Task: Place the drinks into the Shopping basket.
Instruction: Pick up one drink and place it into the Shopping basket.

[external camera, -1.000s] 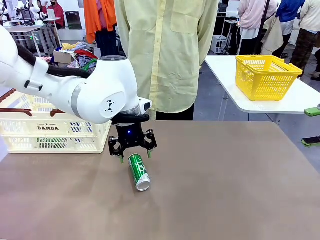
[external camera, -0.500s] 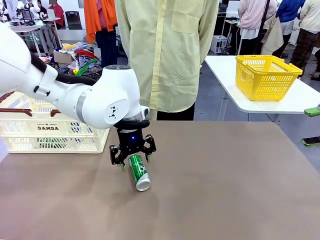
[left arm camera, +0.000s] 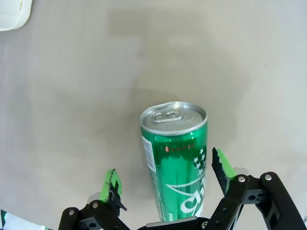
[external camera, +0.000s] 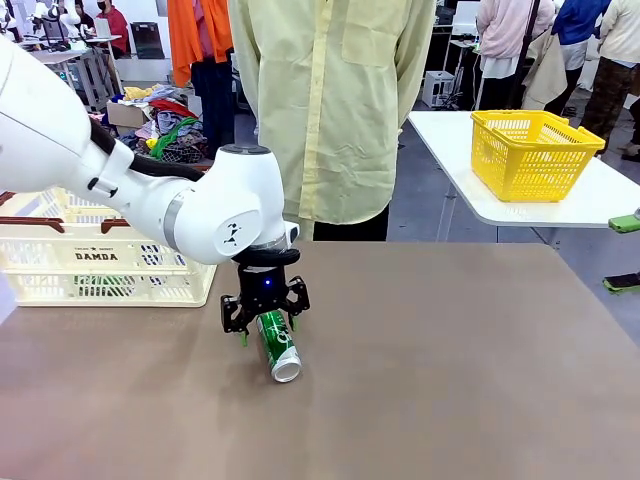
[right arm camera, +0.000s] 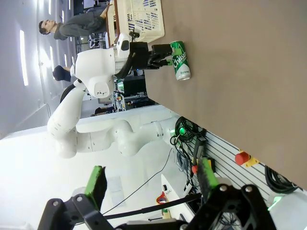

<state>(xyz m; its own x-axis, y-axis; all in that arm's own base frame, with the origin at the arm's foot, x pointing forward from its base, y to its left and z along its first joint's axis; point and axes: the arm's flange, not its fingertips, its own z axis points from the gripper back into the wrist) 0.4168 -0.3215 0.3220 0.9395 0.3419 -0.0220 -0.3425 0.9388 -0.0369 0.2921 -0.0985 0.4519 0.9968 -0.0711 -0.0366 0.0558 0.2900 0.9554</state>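
In the front view, the small green metal can with white lettering (external camera: 277,345) lies on its side on the brown table (external camera: 450,380), its silver end turned toward the camera. The left gripper (external camera: 265,329) points straight down over the can's far end, jaws spread wide, one green pad on each side of the can; whether a pad touches the can I cannot tell here. To the left of the can, beyond the white arm, stands the large cream-white slotted plastic shopping basket with a dark red-brown rim (external camera: 95,262), well apart from the can. Directly behind the can, at the far edge of the table, stands a person in a pale yellow shirt (external camera: 335,110). Farther right of the can, on a separate white table, sits a small yellow mesh basket (external camera: 530,152).

The left wrist view adds what the front view hides: the can (left arm camera: 176,158) lies between the left gripper's (left arm camera: 167,177) green fingertips (left arm camera: 223,165), with a clear gap on each side, so the open jaws grip nothing. Its pull-tab top faces away from the camera.

The right wrist view, rolled sideways, shows the right gripper (right arm camera: 151,183) with jaws wide and nothing between them, held well apart from the can (right arm camera: 179,60). Beyond the can stand the left arm and the basket (right arm camera: 140,18).
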